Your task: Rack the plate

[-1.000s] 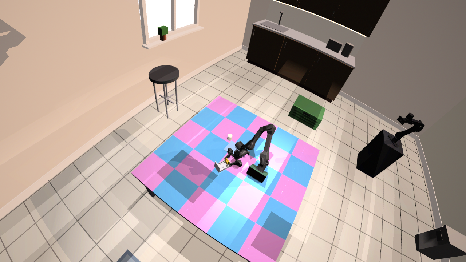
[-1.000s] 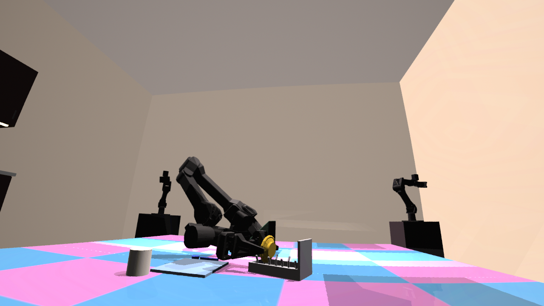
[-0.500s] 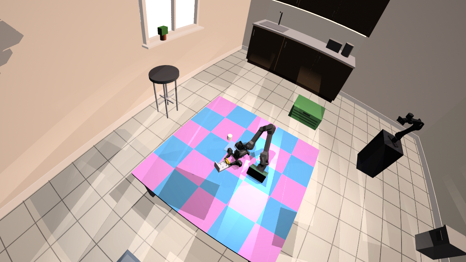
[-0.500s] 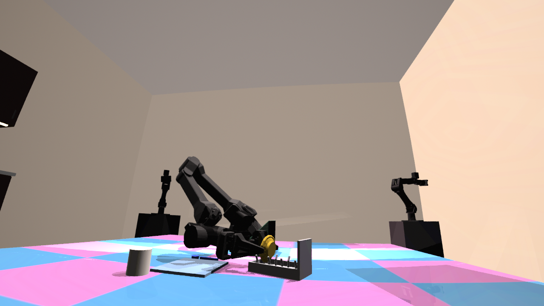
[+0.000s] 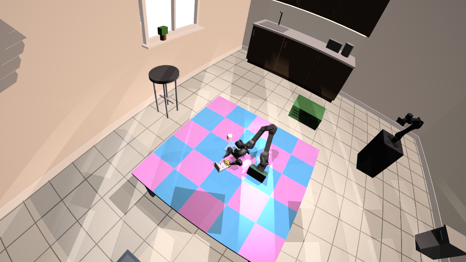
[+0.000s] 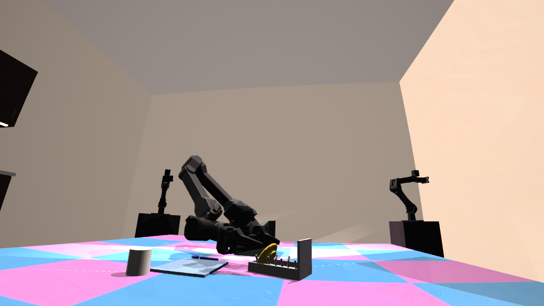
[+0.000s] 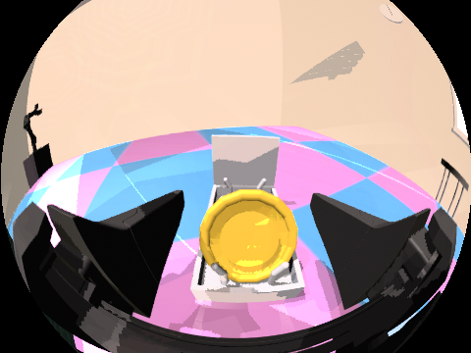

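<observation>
Evidently the jaws [image 5: 232, 157] [image 6: 267, 247] stand open, clear of the yellow plate [image 5: 226, 162] [image 6: 267, 254] [image 7: 249, 236] on both sides, so that it can rest by itself. It leans in the white dish rack [image 5: 217, 167] [image 6: 273, 269] [image 7: 245, 296], its lower rim down among the rails, which presumably keep it from rolling or falling flat. Backing straight away, fingers wide, should avoid dragging it out.

a dark round stool [image 5: 164, 74] stands near the bright window [image 5: 158, 18].
</observation>
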`<state>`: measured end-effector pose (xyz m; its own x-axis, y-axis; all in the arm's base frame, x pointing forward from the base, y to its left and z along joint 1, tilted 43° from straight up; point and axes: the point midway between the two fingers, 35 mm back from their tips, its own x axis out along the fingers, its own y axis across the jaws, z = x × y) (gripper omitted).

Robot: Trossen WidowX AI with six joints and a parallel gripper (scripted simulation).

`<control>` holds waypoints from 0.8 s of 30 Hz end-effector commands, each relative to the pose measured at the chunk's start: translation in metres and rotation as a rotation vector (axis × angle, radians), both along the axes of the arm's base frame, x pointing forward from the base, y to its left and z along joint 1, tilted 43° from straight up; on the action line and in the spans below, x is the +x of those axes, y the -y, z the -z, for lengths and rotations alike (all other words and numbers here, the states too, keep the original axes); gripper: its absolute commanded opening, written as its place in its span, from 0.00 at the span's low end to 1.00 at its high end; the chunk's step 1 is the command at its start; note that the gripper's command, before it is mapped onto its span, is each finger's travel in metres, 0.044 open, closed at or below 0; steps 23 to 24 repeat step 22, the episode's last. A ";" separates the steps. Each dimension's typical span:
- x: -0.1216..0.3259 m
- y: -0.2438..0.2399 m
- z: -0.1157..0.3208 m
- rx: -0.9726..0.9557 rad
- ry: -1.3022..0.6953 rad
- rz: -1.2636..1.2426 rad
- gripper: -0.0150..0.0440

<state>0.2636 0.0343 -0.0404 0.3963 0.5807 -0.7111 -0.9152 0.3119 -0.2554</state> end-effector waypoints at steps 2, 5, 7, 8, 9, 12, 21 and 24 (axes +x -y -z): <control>0.007 -0.034 -0.036 -0.005 0.011 -0.010 0.93; 0.005 -0.059 -0.063 0.007 0.017 -0.008 0.93; 0.008 -0.070 -0.074 0.016 0.020 -0.007 0.93; 0.008 -0.071 -0.075 0.017 0.021 -0.006 0.93; 0.008 -0.071 -0.075 0.017 0.021 -0.006 0.93; 0.008 -0.071 -0.075 0.016 0.016 -0.003 0.93; 0.007 -0.077 -0.074 -0.062 -0.200 0.160 0.93; 0.006 -0.078 -0.074 -0.074 -0.224 0.181 0.93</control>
